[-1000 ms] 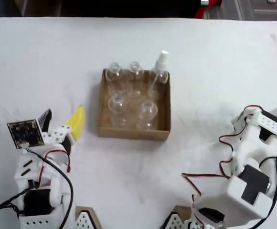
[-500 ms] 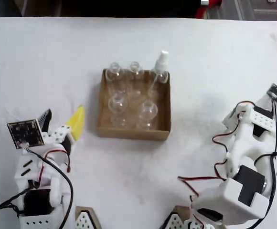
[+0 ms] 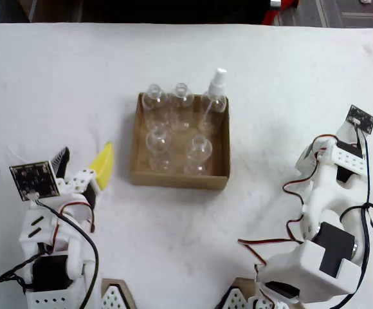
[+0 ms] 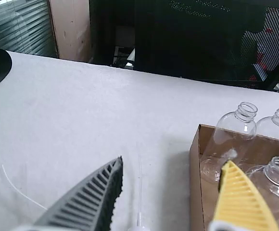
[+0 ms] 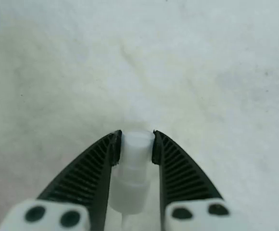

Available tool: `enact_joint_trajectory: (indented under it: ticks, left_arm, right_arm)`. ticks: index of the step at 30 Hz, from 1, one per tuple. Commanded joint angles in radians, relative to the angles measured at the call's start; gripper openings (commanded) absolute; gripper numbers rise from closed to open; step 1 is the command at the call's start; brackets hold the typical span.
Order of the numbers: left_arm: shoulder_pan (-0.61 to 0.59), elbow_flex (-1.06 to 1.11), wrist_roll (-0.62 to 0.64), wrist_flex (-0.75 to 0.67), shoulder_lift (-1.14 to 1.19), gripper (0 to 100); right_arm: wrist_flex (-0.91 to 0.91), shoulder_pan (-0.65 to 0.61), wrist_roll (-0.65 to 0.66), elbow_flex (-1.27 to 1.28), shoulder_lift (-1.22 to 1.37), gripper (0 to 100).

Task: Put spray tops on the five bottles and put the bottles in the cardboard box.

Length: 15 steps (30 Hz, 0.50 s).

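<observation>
Spray top (image 5: 131,166), cloudy white, between black ribbed fingers (image 5: 92,172) of right hand (image 5: 134,140)

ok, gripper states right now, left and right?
Left gripper: open, nothing gripped.
Right gripper: shut on a spray top.
</observation>
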Motion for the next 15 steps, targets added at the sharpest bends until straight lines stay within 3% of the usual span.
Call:
enact_joint_trajectory:
  ticks: [1,15]
  left_arm:
    - [0.012,-0.009,-0.009,-0.029,-0.007,30]
    - [0.012,-0.009,-0.009,-0.029,-0.007,30]
  right_arm:
    - [0.001,-0.007,0.012,-0.037,-0.044,2.2]
    - [0.007,-0.004,0.006,-0.035,-0.044,2.2]
